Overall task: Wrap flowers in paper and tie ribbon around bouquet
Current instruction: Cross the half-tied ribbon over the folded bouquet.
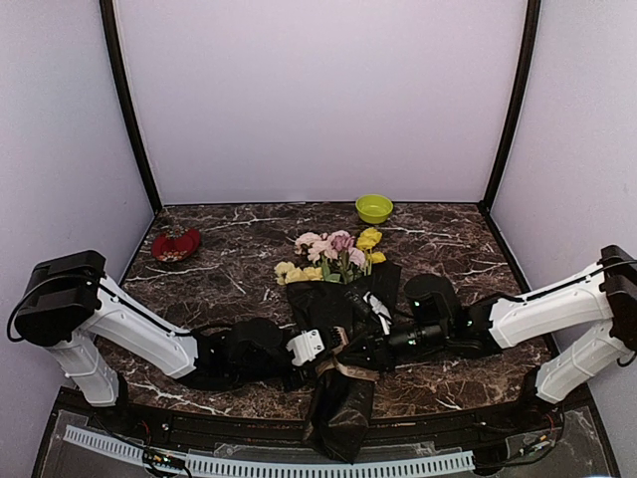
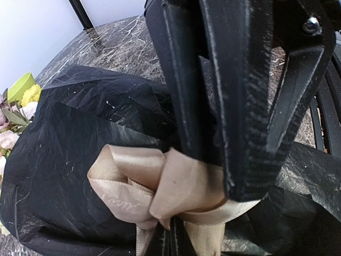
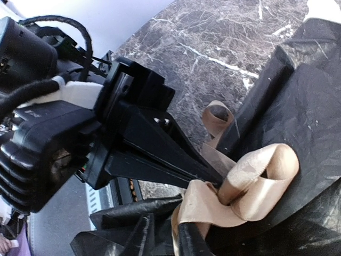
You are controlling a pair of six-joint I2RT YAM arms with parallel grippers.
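Lying at the lower centre of the top view, the bouquet [image 1: 320, 304] is resting on the dark marbled desk [image 1: 239, 229], with its bottom end hanging over the desk's near edge. The flowers [image 1: 333, 254], pink and yellow, are sticking out of the black crinkly paper [image 2: 80, 133] toward the middle of the frame. The ribbon [image 2: 160, 186] is circling the narrowed part of the cone and forming beige loops there, with its tails running off the bottom of the left wrist view.

The left claw [image 2: 242, 194] is reaching in from the left of the top view. Its fingers are pressed together, pinching a fold of the ribbon just beside the loops, at the bottom centre of the left wrist frame. The right claw [image 3: 168, 237] is coming in from the right and showing at the bottom edge of the right wrist view. Its fingers are standing slightly spread with a strip of ribbon running between them, and I cannot tell whether they are touching it.

A green bowl [image 1: 374, 207] is sitting near the desk's far edge, and a red dish [image 1: 176, 244] is sitting at the left, both apart from the bouquet.
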